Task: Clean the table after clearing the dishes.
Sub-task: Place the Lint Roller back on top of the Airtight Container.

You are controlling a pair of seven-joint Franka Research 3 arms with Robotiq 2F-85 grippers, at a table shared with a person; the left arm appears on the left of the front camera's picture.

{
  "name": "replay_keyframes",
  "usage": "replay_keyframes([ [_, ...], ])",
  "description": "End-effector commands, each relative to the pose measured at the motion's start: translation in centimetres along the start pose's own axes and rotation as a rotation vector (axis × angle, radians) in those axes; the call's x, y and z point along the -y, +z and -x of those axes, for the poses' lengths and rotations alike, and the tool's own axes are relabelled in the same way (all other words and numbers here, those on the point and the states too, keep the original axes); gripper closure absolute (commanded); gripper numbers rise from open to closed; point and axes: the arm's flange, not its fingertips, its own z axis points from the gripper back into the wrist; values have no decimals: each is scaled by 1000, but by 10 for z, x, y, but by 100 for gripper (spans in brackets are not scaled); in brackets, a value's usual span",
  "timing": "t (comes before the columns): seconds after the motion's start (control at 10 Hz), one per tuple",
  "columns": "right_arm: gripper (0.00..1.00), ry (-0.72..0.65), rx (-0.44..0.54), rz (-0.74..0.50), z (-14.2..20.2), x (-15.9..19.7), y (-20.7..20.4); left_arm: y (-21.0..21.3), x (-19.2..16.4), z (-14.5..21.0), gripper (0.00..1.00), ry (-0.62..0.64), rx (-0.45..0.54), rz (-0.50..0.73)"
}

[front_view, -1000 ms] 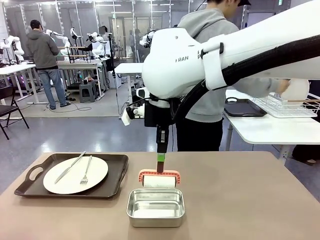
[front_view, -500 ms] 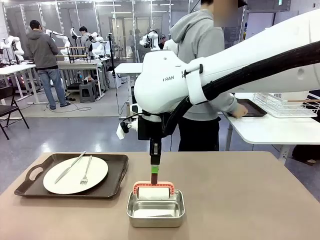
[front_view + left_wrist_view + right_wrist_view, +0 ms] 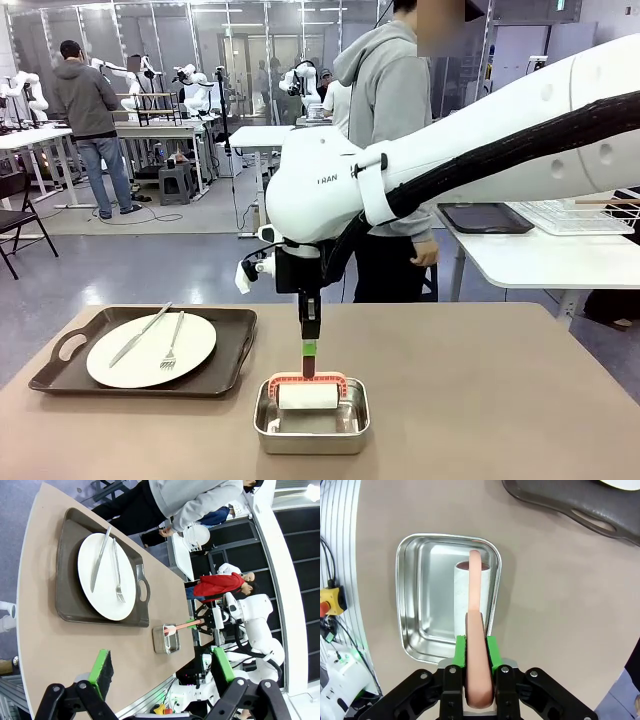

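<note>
**Jaws on the right grip the roller, left stand wide**

And the right jaws are pinched tight on the pink handle (image 3: 474, 600) of the roller (image 3: 308, 397), its white roll straight below them inside the steel pan (image 3: 310, 442). Over to the left jaws: spread wide, nothing between them. Ahead of those, on the tan surface (image 3: 480, 400), lies the dark tray (image 3: 67, 580) with the white plate (image 3: 97, 600), knife (image 3: 101, 557) and fork (image 3: 117, 570).

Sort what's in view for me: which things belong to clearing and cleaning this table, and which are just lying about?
Part of the job: table, tray, plate, knife, fork; roller held by the right gripper, down in the steel pan.

Just lying about: wire rack on the white side table, folding chair, stool.
</note>
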Motion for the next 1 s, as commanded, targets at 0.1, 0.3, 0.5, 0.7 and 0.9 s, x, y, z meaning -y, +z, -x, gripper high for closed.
replay_keyframes([
  [0.1, 79, 74, -3, 35, 0, 22, -19, 4, 3, 1, 0, -7, -11, 2],
  [0.3, 79, 68, -33, 38, 3, 32, -28, 4, 3, 1, 0, -7, -11, 2],
  [0.5, 79, 75, -41, 23, 10, 38, -35, 4, 3, 1, 0, -7, -11, 2],
  [0.7, 79, 87, -17, 23, 15, 43, -39, 4, 3, 1, 0, -7, -11, 2],
  [0.9, 79, 104, 8, -4, 19, 53, -39, 4, 3, 1, 0, -7, -11, 2],
])
